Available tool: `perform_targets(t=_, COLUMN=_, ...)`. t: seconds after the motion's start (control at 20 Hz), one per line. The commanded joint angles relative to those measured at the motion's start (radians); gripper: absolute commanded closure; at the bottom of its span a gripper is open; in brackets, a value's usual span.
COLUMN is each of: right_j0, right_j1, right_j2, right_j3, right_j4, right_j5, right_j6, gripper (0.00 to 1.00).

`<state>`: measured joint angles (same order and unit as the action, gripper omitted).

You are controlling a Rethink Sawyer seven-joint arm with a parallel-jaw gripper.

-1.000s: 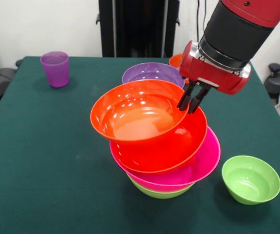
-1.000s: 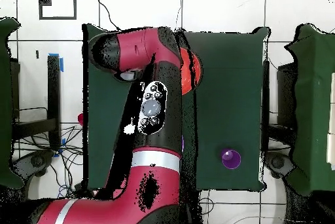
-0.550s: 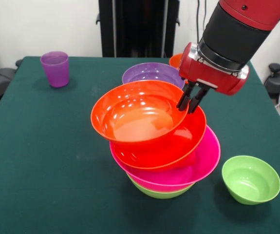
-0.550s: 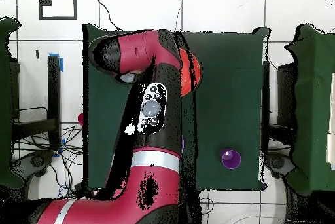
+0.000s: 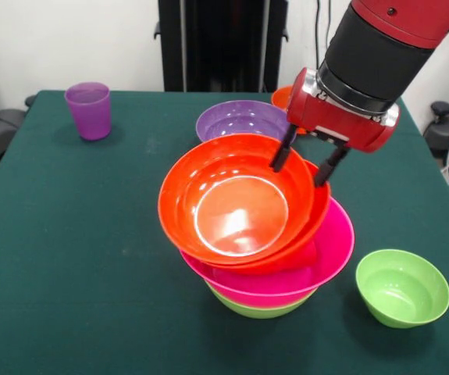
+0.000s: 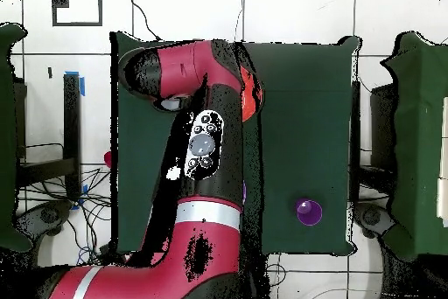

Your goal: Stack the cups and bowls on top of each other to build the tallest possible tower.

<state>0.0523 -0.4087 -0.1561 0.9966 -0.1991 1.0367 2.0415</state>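
Observation:
The tower (image 5: 265, 258) stands mid-table: a lime green bowl (image 5: 257, 307) lowest, a wide hot pink bowl (image 5: 332, 248) on it, then an orange-red bowl (image 5: 311, 226). The top orange bowl (image 5: 236, 201) lies tilted towards the camera. My gripper (image 5: 308, 159) is open, and its two fingers straddle the top bowl's far right rim without holding it. A translucent purple cup (image 5: 88, 109) stands upright at the far left of the table. In the overhead view my arm (image 6: 203, 142) covers the tower except for an orange sliver (image 6: 255, 96), and the purple cup (image 6: 308, 211) shows.
A purple bowl (image 5: 242, 117) sits just behind the tower, with a small orange bowl (image 5: 282, 95) beyond it, partly hidden by my wrist. A small lime green bowl (image 5: 402, 286) rests alone at the front right. The green table's (image 5: 68, 250) left half holds only the cup.
My gripper has opened and let go of the top orange bowl. The bowl dropped lower onto the pile, shifted right and tipped its opening towards the camera.

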Motion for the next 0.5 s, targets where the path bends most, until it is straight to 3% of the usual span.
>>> perform_targets(t=0.05, right_j0=0.005, right_j1=-0.011, right_j2=0.103, right_j3=0.072, right_j4=-0.044, right_j5=-0.037, right_j6=-0.123, gripper=0.00)
perform_targets(t=0.5, right_j0=0.013, right_j1=-0.013, right_j2=0.094, right_j3=0.074, right_j4=-0.058, right_j5=-0.049, right_j6=-0.123, gripper=0.00)
